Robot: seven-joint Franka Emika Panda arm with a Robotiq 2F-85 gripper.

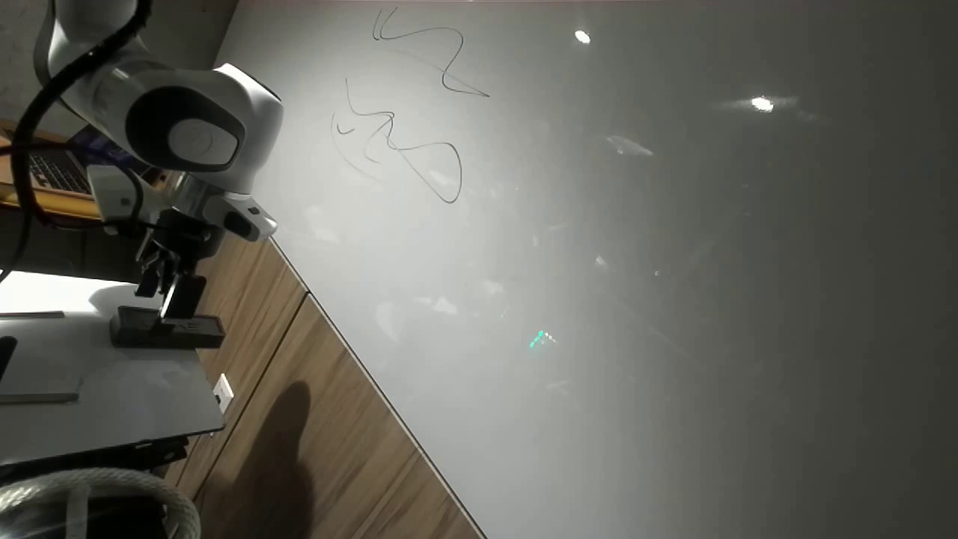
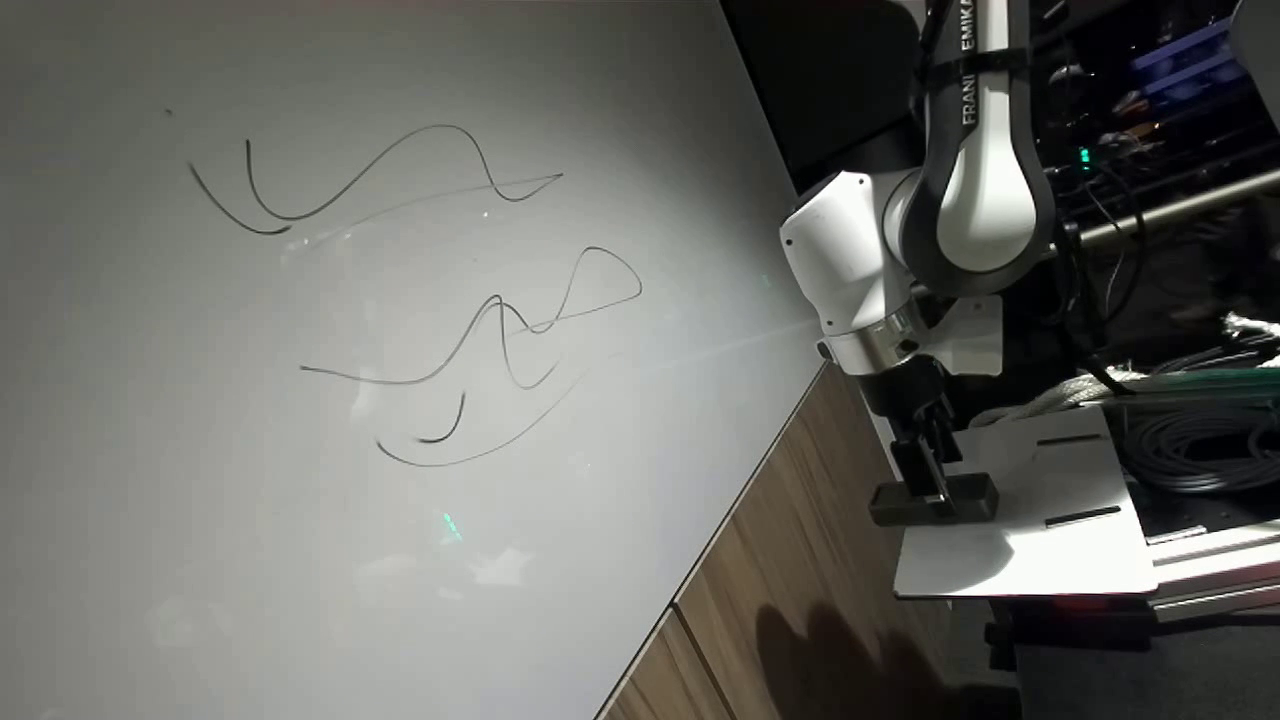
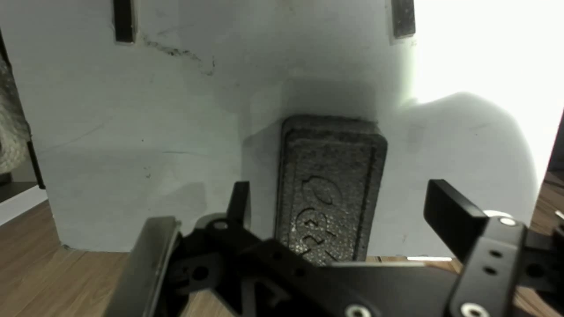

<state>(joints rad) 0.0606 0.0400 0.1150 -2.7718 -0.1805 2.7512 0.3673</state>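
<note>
A glossy whiteboard (image 1: 636,299) takes up most of both exterior views, thin dark scribbles (image 2: 495,299) wandering over it, with wood-grain panels (image 1: 359,442) running along its edge. Near them I see a pale table (image 3: 110,132), and on it lies a dark eraser (image 3: 332,171), close to the table's six o'clock edge as the wrist view shows it, lettering on its top face and its lower end hidden behind the tool (image 3: 337,189). The tool's jaws are spread far apart to either side of the eraser: one finger (image 3: 239,202) sits at nine o'clock from it and one at three, with the table showing in both gaps. In that same view a dark strip (image 3: 124,21) sits on the table at ten o'clock from the eraser and a second strip (image 3: 404,17) at one, while a glaring light patch (image 3: 484,48) spreads between one and two; a braided rope (image 3: 9,136) shows just past nine. In an exterior view, a coil of dark cable (image 2: 1190,482) lies at about three o'clock from the eraser, past the table.
</note>
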